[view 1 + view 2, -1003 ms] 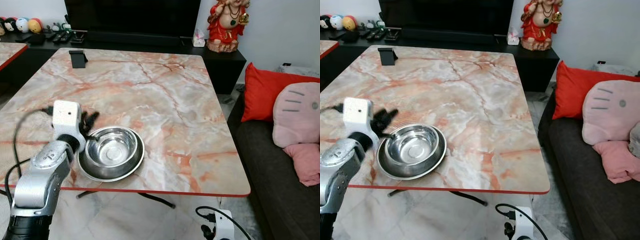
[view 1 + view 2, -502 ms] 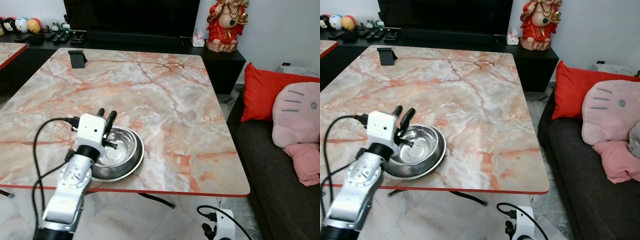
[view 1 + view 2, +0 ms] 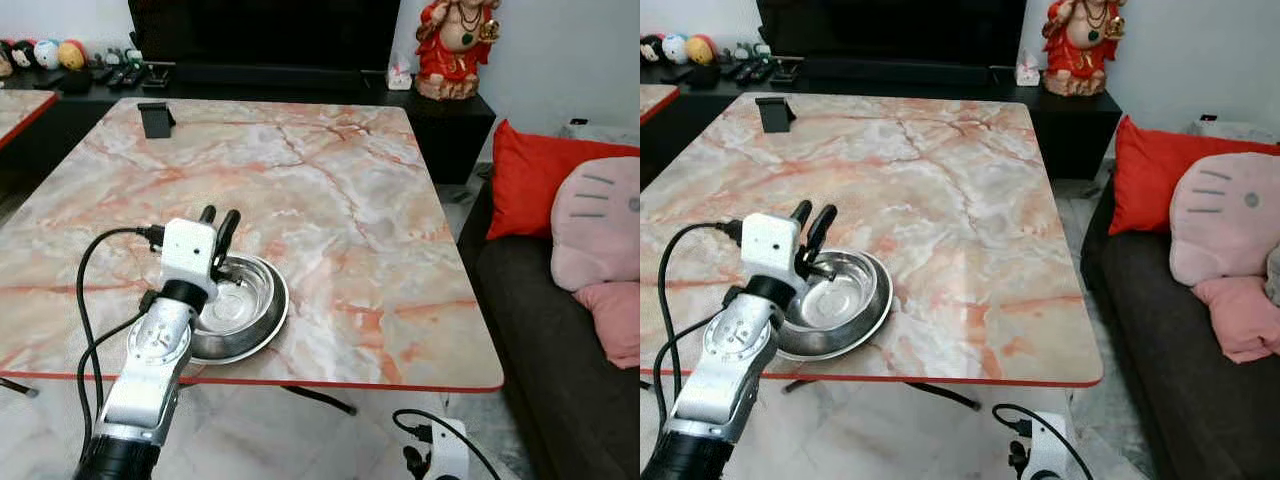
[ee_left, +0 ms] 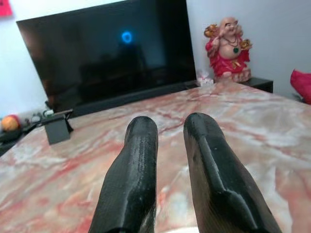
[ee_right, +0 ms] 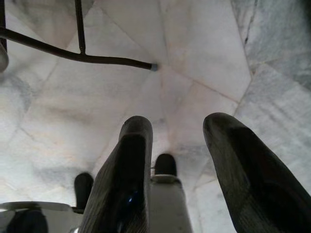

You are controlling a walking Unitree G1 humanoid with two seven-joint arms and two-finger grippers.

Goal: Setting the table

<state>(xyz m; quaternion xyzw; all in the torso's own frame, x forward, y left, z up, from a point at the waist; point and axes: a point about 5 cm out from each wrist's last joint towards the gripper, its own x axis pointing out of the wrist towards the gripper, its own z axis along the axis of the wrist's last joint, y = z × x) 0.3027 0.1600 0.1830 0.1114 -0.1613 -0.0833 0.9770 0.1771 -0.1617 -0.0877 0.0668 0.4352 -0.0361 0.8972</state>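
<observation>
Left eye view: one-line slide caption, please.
Left gripper hovers, fingers apart, over steel bowl near marble table's front edge.

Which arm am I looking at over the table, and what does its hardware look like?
It is the left arm: silver metal segments with a round joint, a white boxy wrist block, and black cables looping alongside it. The left gripper has two long, rounded black fingers.

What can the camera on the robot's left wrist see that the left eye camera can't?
The left wrist camera alone takes in most of the dark TV screen. The left eye camera alone takes in the steel bowl under the left pincer, and the sofa. Both see the marble table, the red statue and the black stand.
</observation>
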